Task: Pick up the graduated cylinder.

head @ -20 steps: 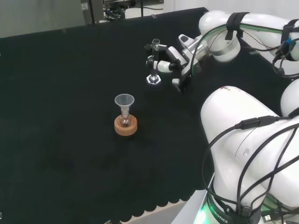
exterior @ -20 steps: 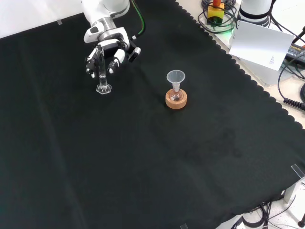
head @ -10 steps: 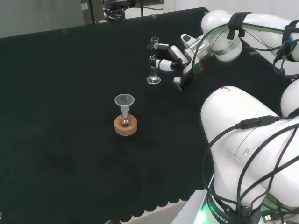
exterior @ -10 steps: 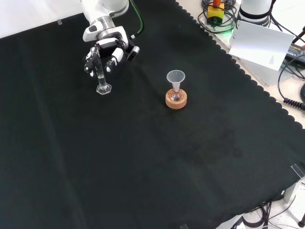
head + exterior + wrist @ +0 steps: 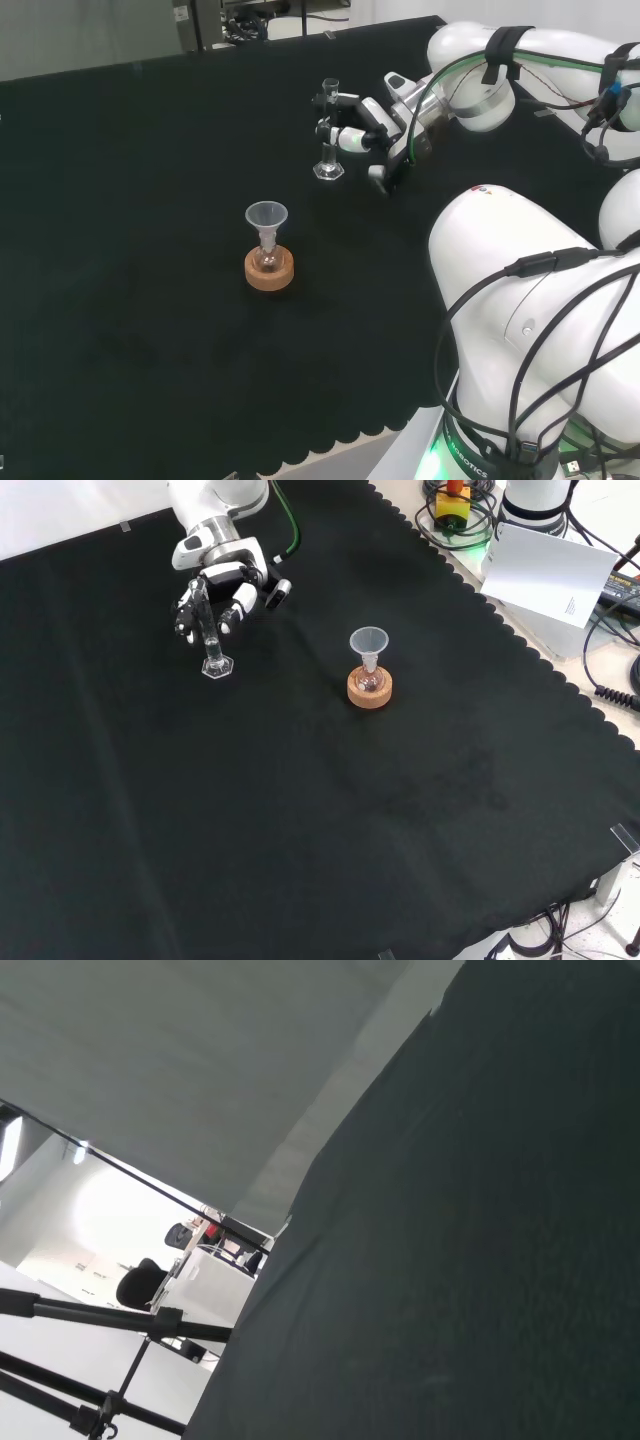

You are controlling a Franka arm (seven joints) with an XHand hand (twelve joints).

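In the upper left of the front view the hand (image 5: pixel 222 592) has its fingers curled round the graduated cylinder (image 5: pixel 210 635), tilted and seemingly barely lifted, so raising it clear remains.

The tabletop (image 5: pixel 300 830) was covered in plain black cloth. The hand (image 5: pixel 225 590) was black and white. The graduated cylinder (image 5: pixel 210 640) and funnel (image 5: pixel 368 640) were clear; the cork ring (image 5: pixel 369 690) was tan-brown.

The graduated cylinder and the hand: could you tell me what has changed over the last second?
The hand kept its fingers round the graduated cylinder, which tipped from upright to a slight tilt; its base is still at about the same spot on the cloth. The funnel on its cork ring stayed put.
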